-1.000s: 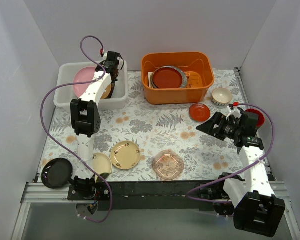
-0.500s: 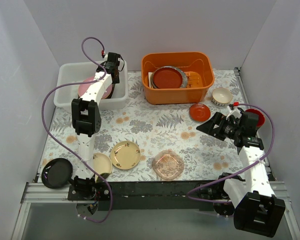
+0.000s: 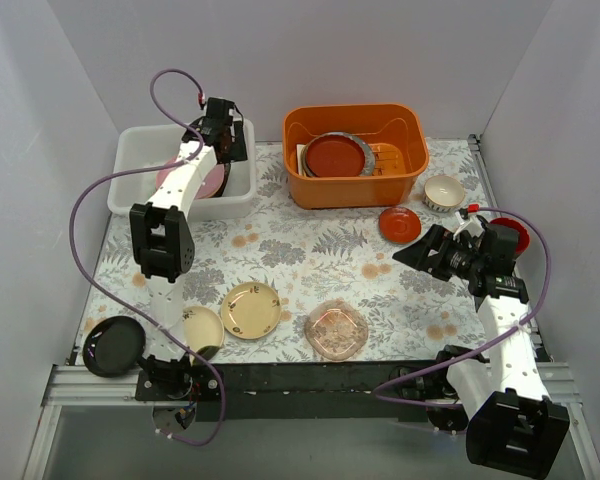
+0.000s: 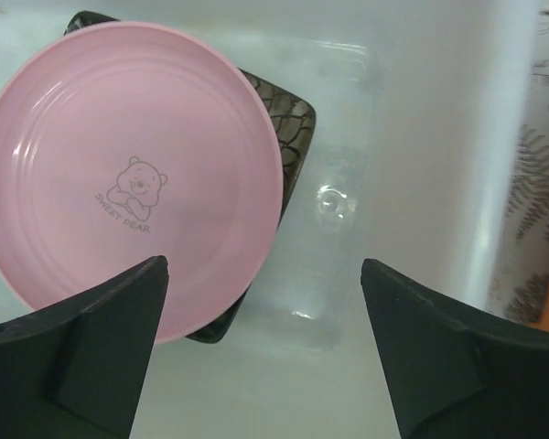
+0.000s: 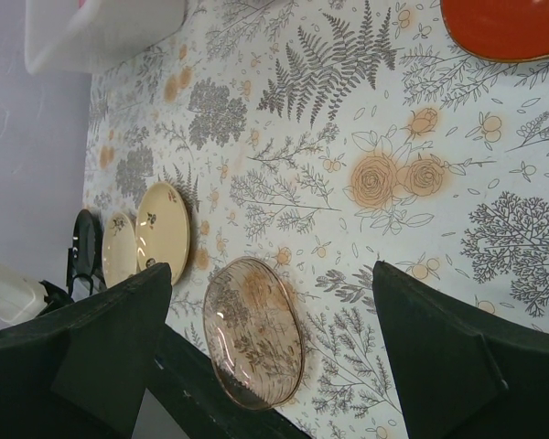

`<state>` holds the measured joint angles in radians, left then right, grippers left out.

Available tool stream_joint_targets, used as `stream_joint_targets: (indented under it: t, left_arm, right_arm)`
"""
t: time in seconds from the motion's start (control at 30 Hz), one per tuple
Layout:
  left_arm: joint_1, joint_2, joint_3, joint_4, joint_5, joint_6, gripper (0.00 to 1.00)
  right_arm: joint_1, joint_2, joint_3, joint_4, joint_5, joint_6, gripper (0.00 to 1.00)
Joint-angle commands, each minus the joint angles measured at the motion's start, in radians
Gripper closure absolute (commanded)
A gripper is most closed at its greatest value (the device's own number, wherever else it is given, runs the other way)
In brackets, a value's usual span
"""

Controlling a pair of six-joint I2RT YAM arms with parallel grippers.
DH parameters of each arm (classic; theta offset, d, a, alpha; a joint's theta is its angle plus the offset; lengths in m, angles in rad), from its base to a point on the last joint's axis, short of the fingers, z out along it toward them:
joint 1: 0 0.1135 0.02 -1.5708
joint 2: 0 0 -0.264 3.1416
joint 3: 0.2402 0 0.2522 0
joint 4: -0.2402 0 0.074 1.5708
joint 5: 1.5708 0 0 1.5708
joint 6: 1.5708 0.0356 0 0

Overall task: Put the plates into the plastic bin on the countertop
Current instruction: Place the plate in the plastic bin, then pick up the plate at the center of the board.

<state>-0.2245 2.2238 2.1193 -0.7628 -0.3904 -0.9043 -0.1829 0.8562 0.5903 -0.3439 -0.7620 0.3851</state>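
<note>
Wide-spread jaws on the left gripper (image 4: 261,274), up over the plastic bin (image 3: 130,140) at the back left of the countertop (image 3: 300,250), with nothing between them. Same on the right gripper (image 5: 273,274): jaws far apart, empty, out over the right side, near the small red plate (image 3: 399,224).

Already in the bin: a pink plate (image 4: 128,174) with a little bear on it, lying on top of a black square plate (image 4: 293,128). Maybe more under those; cannot tell.

Not in yet: the small red plate, a clear pink glass plate (image 3: 336,330), a cream plate (image 3: 251,309) with another cream plate (image 3: 202,326) just beside it, and a black plate (image 3: 114,346) at the front left corner.

Looks like only a start, with most of the job left to do. More plates in the orange tub (image 3: 355,155).
</note>
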Motion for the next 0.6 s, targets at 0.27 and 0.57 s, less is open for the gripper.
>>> stream_joint_targets:
  t: [0.27,0.57]
  left_arm:
    - [0.001,-0.412,-0.148,0.028,0.309,-0.044,0.02]
    - [0.051,-0.698,-0.485,0.137,0.702,-0.148,0.02]
  right_arm:
    - [-0.004,-0.057,0.006,-0.033,-0.023,-0.017,0.02]
    - [-0.003,-0.106,-0.015,-0.053,-0.034,-0.012,0.02]
